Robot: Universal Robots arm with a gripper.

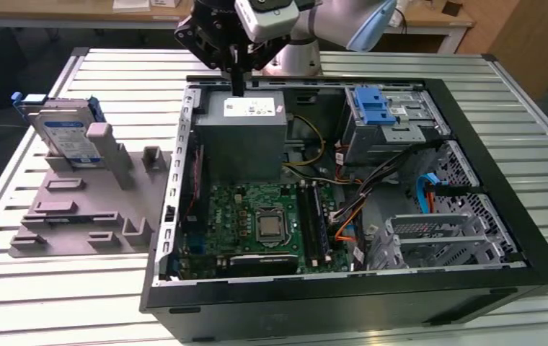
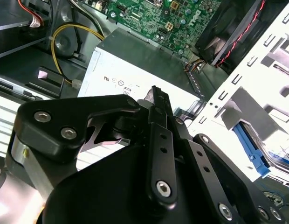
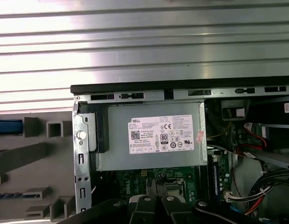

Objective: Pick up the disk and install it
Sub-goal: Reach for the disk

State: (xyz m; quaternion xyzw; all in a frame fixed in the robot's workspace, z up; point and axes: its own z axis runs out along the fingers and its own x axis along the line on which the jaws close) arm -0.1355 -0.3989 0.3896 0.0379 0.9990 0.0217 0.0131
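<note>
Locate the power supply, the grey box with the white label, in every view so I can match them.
Exterior view: power supply in the case corner below the gripper, toward the exterior view's left.
Second wrist view: between the gripper and the motherboard.
First wrist view: between the case's rim and the motherboard.
Shared landmark: the green motherboard.

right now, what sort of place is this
Likely a robotics lab or test workshop: an opened desktop computer case lies on a slatted metal table, a grey moulded fixture beside it holds the disk, and a robot arm reaches over the case.
</note>
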